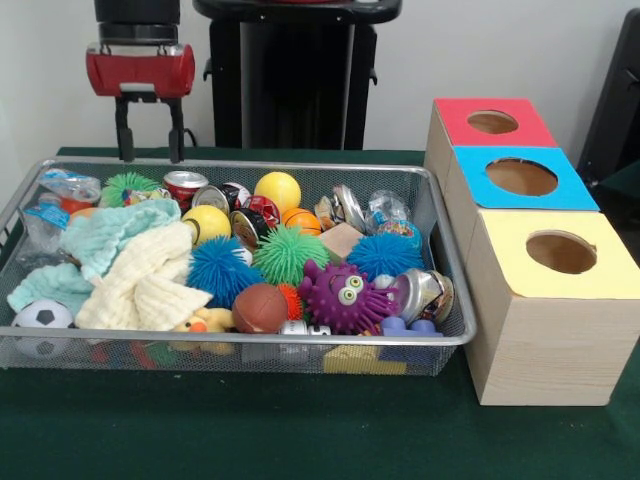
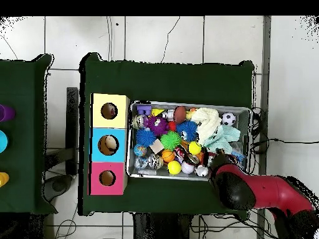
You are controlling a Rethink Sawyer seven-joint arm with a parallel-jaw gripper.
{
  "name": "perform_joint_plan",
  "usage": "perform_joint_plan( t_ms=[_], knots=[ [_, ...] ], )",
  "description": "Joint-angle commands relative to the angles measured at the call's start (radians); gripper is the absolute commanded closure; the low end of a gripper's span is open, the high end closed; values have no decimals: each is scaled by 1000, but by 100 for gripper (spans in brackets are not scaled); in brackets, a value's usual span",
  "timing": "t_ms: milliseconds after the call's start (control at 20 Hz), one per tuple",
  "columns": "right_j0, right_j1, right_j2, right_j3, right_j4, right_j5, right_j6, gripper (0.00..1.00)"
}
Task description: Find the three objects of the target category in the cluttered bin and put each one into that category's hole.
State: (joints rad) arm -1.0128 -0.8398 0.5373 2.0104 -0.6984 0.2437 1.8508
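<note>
The cluttered bin (image 1: 250,340) is a wide silver wire-mesh basket on the green table, and it also shows in the overhead view (image 2: 187,104). It holds spiky balls, a yellow ball (image 1: 277,189), crushed cans such as a red one (image 1: 184,184), pale cloths (image 1: 140,270), a soccer ball (image 1: 42,316) and a purple monster toy (image 1: 345,296). My gripper (image 1: 150,150) hangs open and empty above the bin's far left corner. Three wooden boxes stand to the bin's right, each with a round hole: red top (image 1: 455,112), blue top (image 1: 480,185) and yellow top (image 1: 600,275).
In the overhead view my red arm (image 2: 268,190) reaches in from the lower right over the bin's corner. The boxes (image 2: 95,144) line the bin's left side there. A second green table (image 2: 25,131) with coloured things stands at the left edge. Cables lie on the floor.
</note>
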Motion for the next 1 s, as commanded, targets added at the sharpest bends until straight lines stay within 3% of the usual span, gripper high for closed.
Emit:
perform_joint_plan(
  t_ms=[50,600,1000],
  knots=[
    [-13,-21,68,66,-31,105,-121,0],
    [33,56,-12,42,-140,-3,-51,0],
    [6,76,6,31,-163,7,-62,0]
  ],
)
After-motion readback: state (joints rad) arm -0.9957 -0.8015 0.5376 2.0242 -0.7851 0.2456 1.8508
